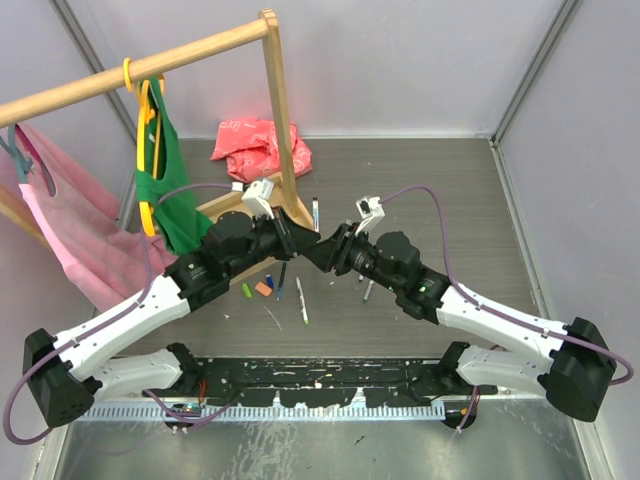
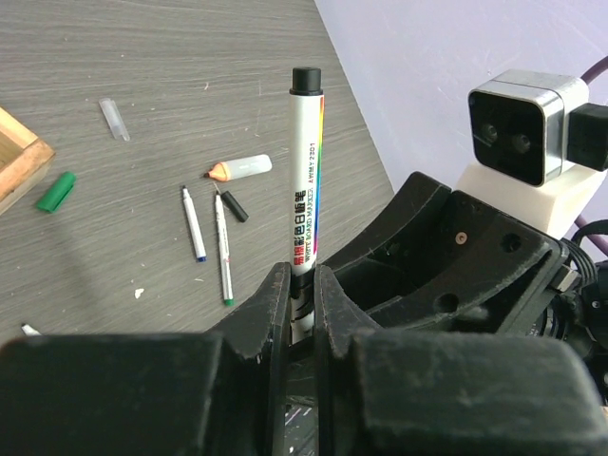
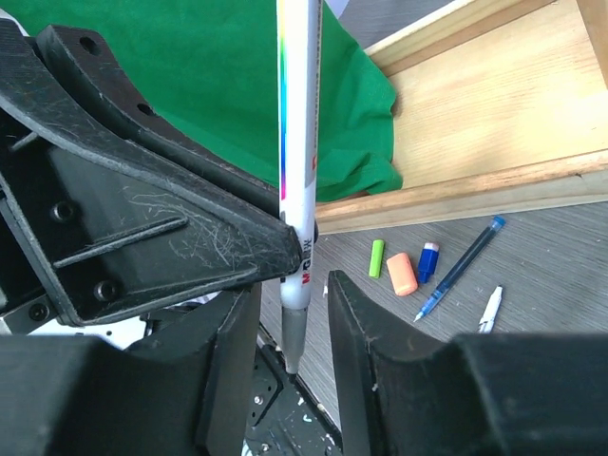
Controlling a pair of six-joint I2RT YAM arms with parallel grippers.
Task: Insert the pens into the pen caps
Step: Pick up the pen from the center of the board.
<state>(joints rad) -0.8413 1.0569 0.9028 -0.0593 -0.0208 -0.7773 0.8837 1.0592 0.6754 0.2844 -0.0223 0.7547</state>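
Overhead: four loose pens (image 1: 302, 300) clear to see, two hanging garments (image 1: 170, 190), one red bag (image 1: 258, 145). Left wrist view: one held pen (image 2: 306, 180), two thin pens (image 2: 223, 249) lying flat, one green cap (image 2: 55, 191), one black cap (image 2: 234, 206), one clear cap (image 2: 114, 119). Right wrist view: two short caps (image 3: 403, 273) – green, blue – plus one orange eraser and one blue pen (image 3: 459, 268).

a glossy white plastic pen (image 2: 306, 171), a matt grey wood-grain table (image 2: 142, 76), a smooth pale wooden frame (image 3: 494, 104) and green cloth (image 3: 351, 123).
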